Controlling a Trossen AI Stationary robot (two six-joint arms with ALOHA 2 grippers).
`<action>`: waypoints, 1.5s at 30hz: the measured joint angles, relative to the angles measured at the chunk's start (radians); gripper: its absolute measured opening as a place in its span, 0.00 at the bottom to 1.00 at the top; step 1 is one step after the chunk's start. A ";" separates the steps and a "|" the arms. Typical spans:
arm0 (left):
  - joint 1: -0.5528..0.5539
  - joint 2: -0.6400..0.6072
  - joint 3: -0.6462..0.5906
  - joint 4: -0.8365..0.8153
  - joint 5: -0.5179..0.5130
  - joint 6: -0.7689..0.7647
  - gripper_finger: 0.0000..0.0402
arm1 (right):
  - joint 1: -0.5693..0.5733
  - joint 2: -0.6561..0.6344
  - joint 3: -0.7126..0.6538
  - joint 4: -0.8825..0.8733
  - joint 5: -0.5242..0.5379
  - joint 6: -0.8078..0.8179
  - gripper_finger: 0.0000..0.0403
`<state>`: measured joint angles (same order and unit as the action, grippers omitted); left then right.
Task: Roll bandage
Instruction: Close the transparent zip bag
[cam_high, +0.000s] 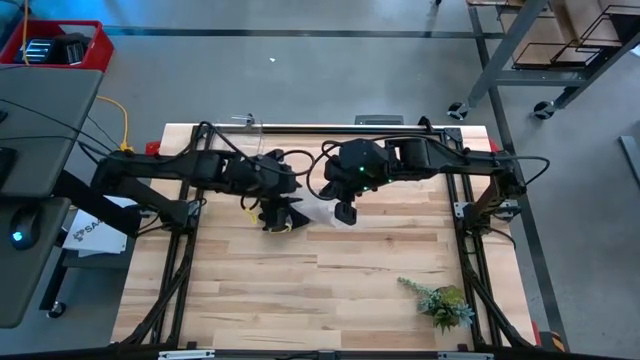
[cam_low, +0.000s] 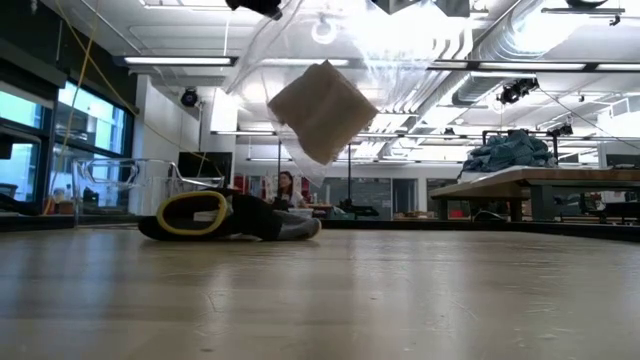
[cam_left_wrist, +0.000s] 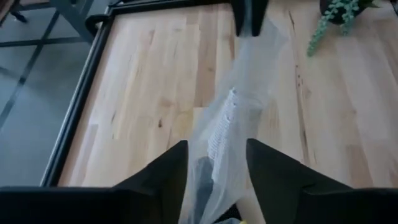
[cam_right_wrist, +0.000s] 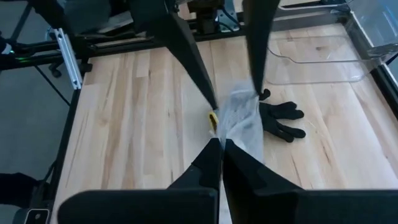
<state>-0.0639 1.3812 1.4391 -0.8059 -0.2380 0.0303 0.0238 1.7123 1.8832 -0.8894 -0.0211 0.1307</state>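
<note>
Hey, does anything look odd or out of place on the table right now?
Yes. The bandage is still inside a clear plastic bag, hanging in the air between the left gripper and right gripper, not unrolled. A black work glove lies on the table beneath.

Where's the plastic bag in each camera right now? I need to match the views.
High: bag is the pale patch between the two grippers, mid-table.
Low: hangs top centre, clear of the table.
Left wrist: runs up the middle.
Right wrist: centre, beside the glove.
Landmark: the right gripper pinching the bag.
</note>
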 joint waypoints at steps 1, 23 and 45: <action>0.002 -0.001 0.000 0.000 0.000 0.000 0.42 | 0.000 0.000 0.000 0.000 -0.008 0.000 0.00; 0.027 0.052 0.000 -0.009 0.140 0.102 0.51 | -0.005 0.000 0.000 0.002 -0.038 0.000 0.00; 0.031 0.045 0.001 -0.011 0.079 0.090 0.01 | -0.033 0.000 0.000 -0.006 -0.066 -0.018 0.00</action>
<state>-0.0330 1.4258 1.4399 -0.8164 -0.1586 0.1204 -0.0087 1.7126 1.8832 -0.8952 -0.0868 0.1127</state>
